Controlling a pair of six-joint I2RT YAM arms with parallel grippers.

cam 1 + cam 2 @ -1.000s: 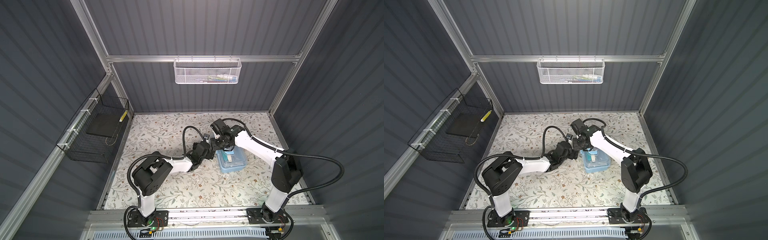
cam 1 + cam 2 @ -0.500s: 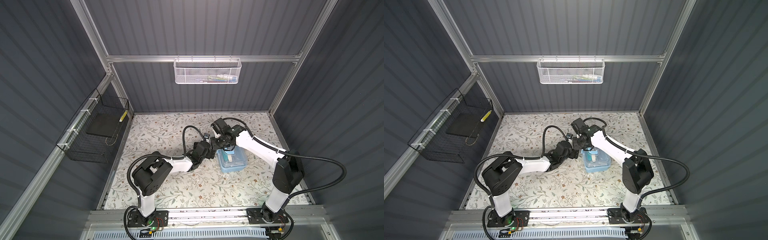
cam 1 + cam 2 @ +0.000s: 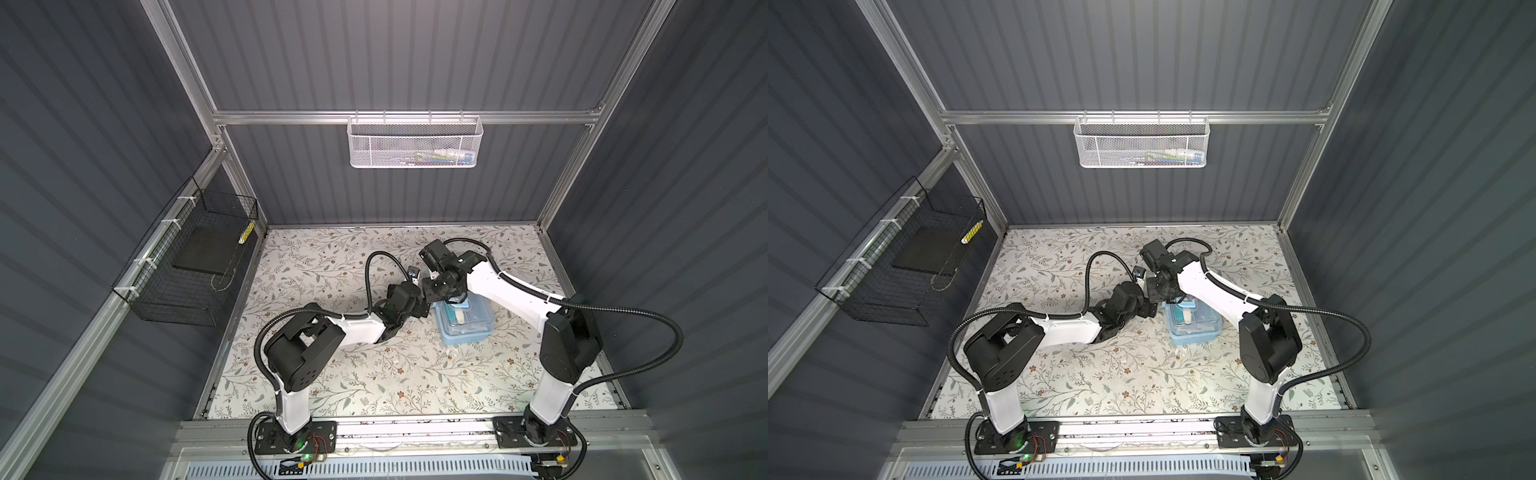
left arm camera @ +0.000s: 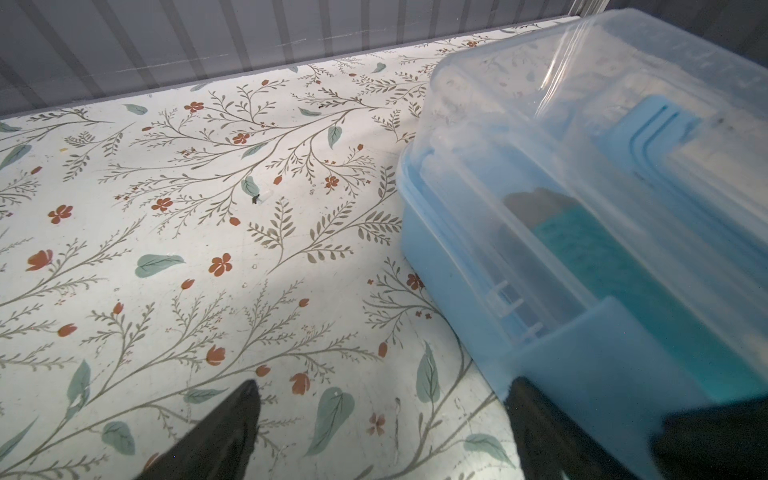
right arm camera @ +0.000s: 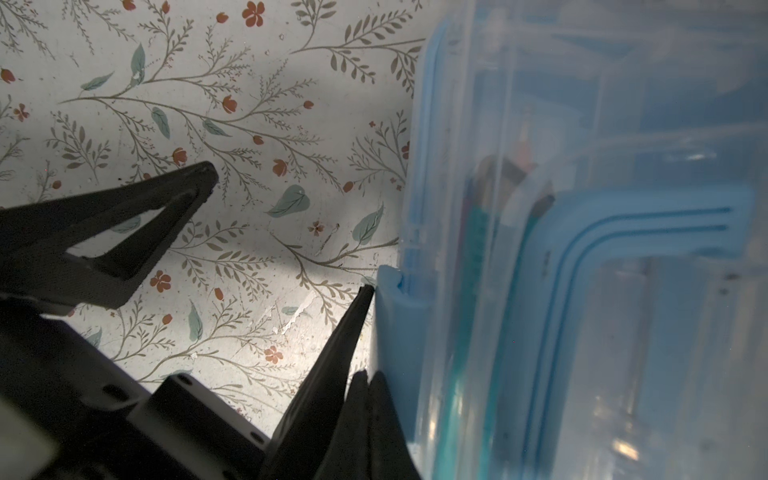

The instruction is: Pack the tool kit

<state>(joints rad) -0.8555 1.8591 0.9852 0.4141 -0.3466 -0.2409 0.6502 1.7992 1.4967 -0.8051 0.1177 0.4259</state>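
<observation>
The tool kit [image 3: 465, 326] [image 3: 1194, 326] is a light-blue box with its clear lid down, standing on the floral table. Its arched handle [image 5: 623, 224] lies flat on the lid. My left gripper [image 4: 383, 383] is open at the box's latch end, low over the table. One of its fingers [image 4: 536, 419] touches the blue latch [image 4: 602, 365], and the other finger [image 4: 232, 428] stands clear over the mat. My right gripper [image 5: 368, 378] is shut on nothing, its tips pressed beside the latch [image 5: 392, 320]. In both top views the two grippers meet at the box's far left corner [image 3: 436, 301].
A white mesh basket [image 3: 413, 143] holding small items hangs on the back wall. A black wire basket [image 3: 187, 266] hangs on the left wall. The floral mat [image 3: 374, 374] stretches to the front rail.
The right arm's elbow has edged slightly inward. Both grippers stay at the tool kit's latch end.
</observation>
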